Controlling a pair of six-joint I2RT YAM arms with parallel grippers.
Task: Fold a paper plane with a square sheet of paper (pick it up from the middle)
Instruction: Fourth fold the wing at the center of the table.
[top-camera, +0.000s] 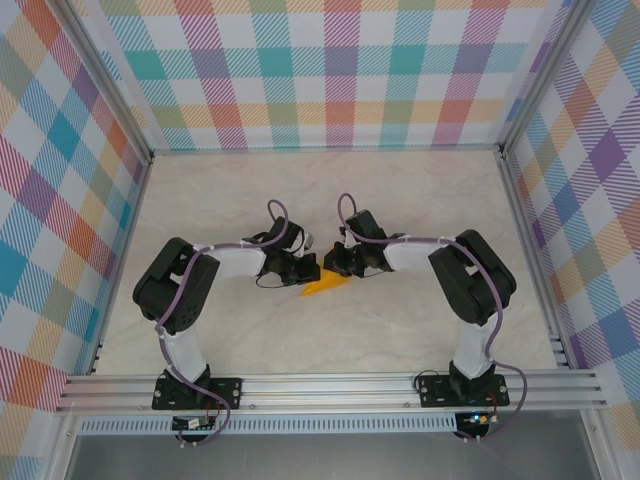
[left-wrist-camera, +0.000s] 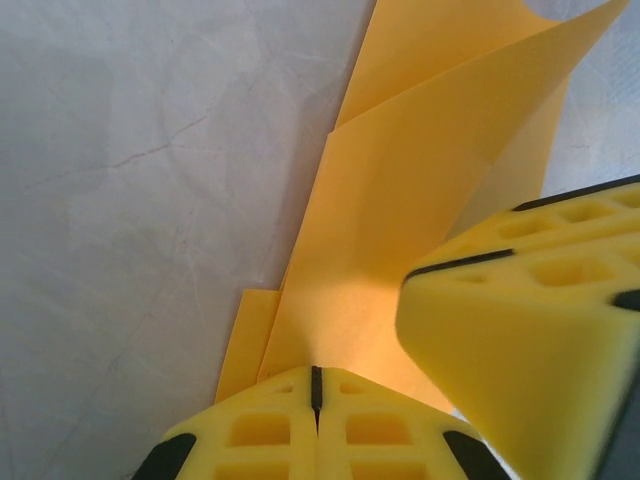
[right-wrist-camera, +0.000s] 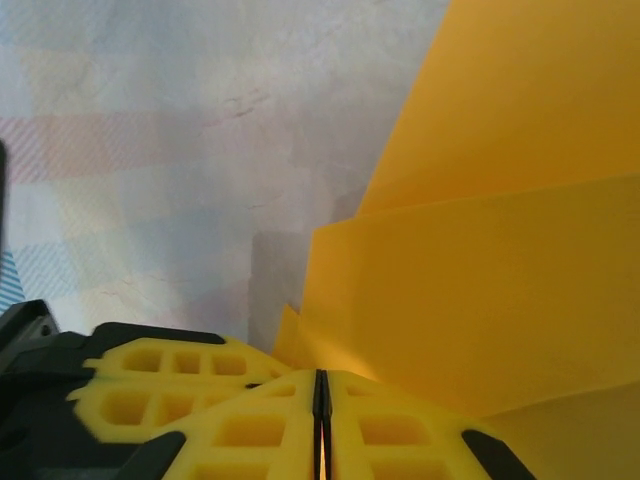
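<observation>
The square sheet of paper is a small orange folded shape at the table's middle, between both grippers. In the left wrist view its creased layers rise from my left gripper, whose yellow jaws are pressed together on the paper's near edge. The right gripper's fingers crowd in from the right. In the right wrist view my right gripper is nearly shut over the folded paper, still closing, with orange showing in the slit between the jaws. The left gripper's fingers sit close at the left. From above, the left gripper and right gripper nearly touch.
The pale marbled table is walled by checked panels on three sides. An aluminium rail carrying both arm bases runs along the near edge.
</observation>
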